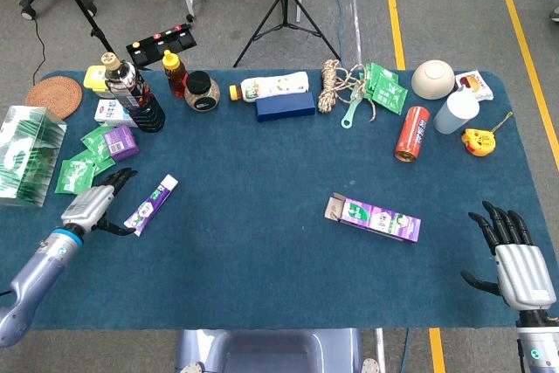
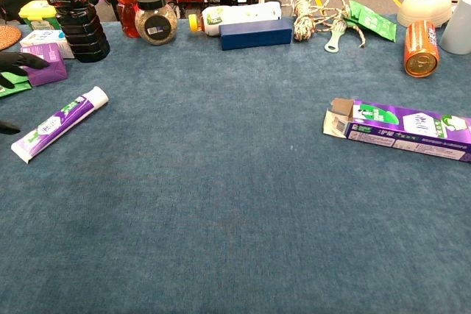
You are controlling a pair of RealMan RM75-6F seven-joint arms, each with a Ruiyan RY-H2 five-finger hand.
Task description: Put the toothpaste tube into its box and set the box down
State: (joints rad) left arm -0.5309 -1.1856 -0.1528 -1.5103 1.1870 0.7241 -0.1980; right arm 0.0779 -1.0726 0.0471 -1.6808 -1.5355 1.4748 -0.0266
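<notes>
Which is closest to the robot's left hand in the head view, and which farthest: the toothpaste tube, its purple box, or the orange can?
From the left hand:
1. Toothpaste tube, just beside its fingertips, left part of the table.
2. Purple box, lying right of centre.
3. Orange can, lying towards the far right.

Bare blue surface (image 1: 262, 181) lies open between toothpaste tube (image 1: 150, 204) and box (image 1: 373, 217); green sachets (image 1: 83, 163) and purple carton (image 1: 120, 141) crowd just behind the tube.
</notes>
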